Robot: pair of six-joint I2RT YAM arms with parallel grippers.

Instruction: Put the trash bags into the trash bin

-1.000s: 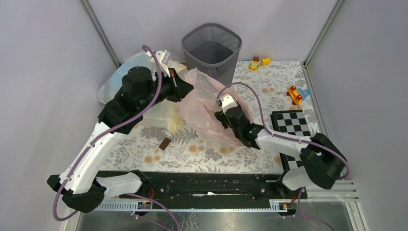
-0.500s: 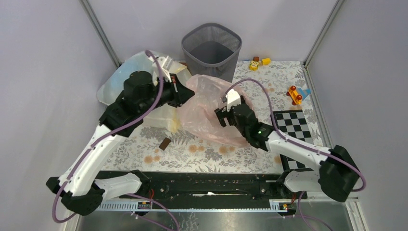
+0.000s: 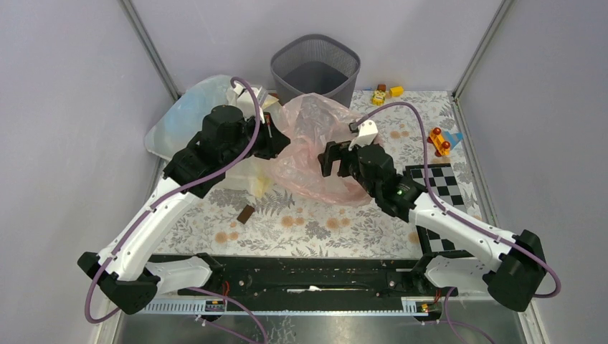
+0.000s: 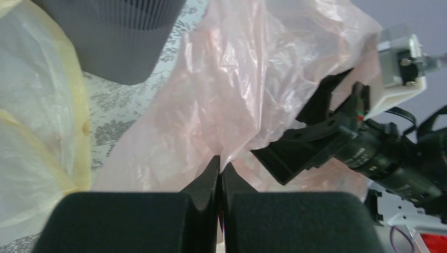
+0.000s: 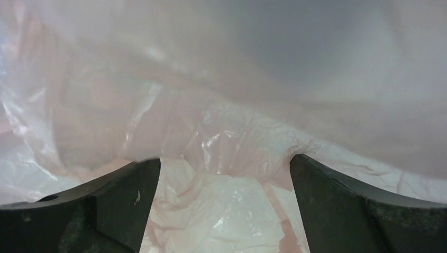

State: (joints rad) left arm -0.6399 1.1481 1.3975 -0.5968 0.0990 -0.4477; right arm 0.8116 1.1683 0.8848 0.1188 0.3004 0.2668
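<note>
left gripper (image 4: 219, 169) clamps the pink trash bag (image 4: 253, 79) by its edge; right gripper (image 5: 224, 167), spread wide and empty, props it, apparently for lifting to the mesh bin (image 3: 315, 68) ahead.

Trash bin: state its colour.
The trash bin is dark grey mesh, clearest in the top external view.

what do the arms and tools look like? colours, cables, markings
Both the left arm and right arm have white link shells, black joint housings and a purple cable looped outside. Left tool and right tool have matte black wedge fingers. A green light glows on the right forearm.
</note>
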